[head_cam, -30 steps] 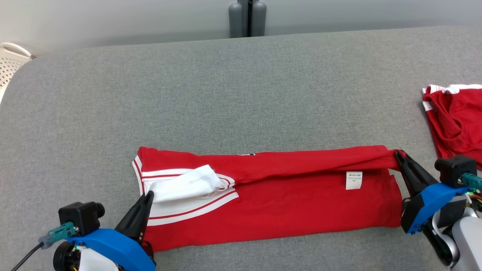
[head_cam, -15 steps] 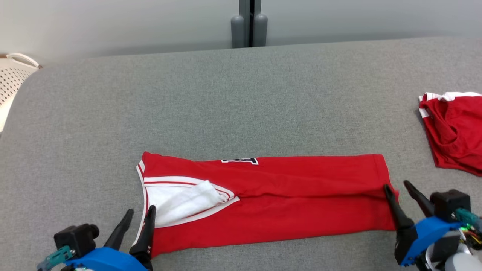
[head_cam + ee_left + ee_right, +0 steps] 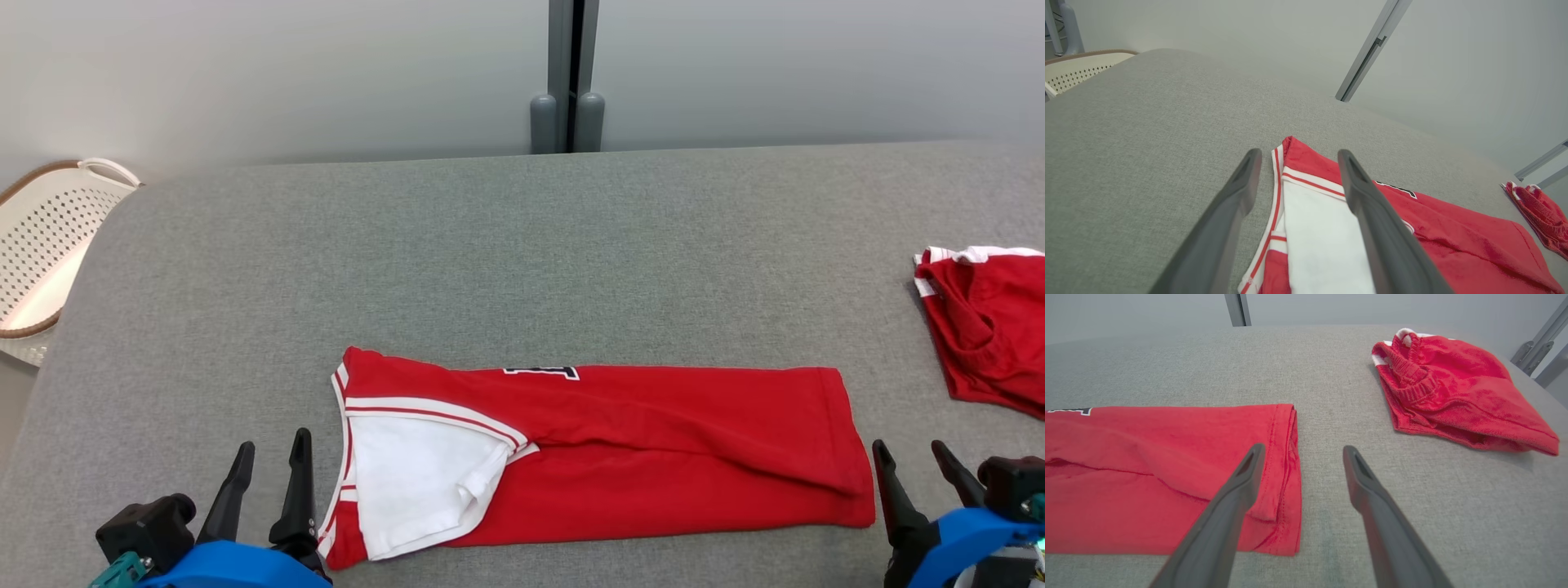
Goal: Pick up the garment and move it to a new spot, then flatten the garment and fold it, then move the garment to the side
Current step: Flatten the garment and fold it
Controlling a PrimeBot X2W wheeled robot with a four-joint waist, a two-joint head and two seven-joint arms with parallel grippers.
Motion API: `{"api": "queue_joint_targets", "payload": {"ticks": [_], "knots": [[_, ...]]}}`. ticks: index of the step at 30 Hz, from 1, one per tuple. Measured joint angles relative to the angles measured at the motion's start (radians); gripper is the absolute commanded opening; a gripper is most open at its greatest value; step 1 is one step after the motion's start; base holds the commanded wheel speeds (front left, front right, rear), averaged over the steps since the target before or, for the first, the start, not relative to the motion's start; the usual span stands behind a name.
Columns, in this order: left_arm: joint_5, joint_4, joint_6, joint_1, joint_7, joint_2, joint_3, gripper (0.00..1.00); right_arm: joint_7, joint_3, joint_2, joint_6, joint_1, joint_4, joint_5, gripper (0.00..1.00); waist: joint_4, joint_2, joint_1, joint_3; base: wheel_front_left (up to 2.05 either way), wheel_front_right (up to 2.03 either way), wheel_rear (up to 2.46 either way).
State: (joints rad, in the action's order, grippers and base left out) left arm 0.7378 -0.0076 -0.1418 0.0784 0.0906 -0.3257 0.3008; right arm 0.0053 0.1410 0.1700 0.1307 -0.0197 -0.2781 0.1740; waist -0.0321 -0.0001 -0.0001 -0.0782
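Red garments, two: folded garment (image 3: 653, 441) centre, crumpled garment (image 3: 992, 327) at right. Black lettering (image 3: 540, 372) at fold, unreadable. Left gripper (image 3: 273, 441), right gripper (image 3: 908, 447): jaws apart, empty.

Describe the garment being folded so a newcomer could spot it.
On the grey table, near its front edge, lies a red jersey folded into a long strip. Unlike the bunched red shorts at the right, it shows a white panel.

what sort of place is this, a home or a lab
Likely a lab-style folding station, not a home: a grey fabric-covered table, bare grey partition panels behind it, and a perforated laundry basket beside its left end. A red garment and a second red garment lie on it.
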Motion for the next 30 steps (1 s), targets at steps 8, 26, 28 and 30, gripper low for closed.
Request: {"api": "queue_joint_targets", "payload": {"ticks": [8, 26, 28, 30], "knots": [[-0.035, 0.064, -0.017, -0.051, 0.036, 0.02, 0.009, 1.0, 0.159, 0.023, -0.016, 0.0, -0.078, -0.071, -0.034, 1.0, -0.026, 0.0001, 0.0001, 0.011, 0.0, 0.0, 0.0], [-0.053, 0.109, -0.034, -0.099, 0.057, -0.004, -0.003, 1.0, 0.286, 0.05, -0.005, 0.0, -0.249, -0.386, -0.093, 1.0, -0.091, 0.0, 0.0002, -0.01, 0.0, 0.0, 0.0], [-0.053, 0.109, -0.034, -0.101, 0.057, -0.006, -0.003, 1.0, 0.288, 0.046, -0.004, 0.0, -0.264, -0.41, -0.086, 0.5, -0.092, 0.0, 0.0002, -0.012, 0.0, 0.0, 0.0], [-0.054, 0.11, -0.035, -0.102, 0.057, -0.008, -0.003, 1.0, 0.286, 0.041, -0.002, 0.0, -0.277, -0.429, -0.077, 0.33, -0.09, 0.0, 0.0001, -0.012, 0.0, 0.0, 0.0]]}}
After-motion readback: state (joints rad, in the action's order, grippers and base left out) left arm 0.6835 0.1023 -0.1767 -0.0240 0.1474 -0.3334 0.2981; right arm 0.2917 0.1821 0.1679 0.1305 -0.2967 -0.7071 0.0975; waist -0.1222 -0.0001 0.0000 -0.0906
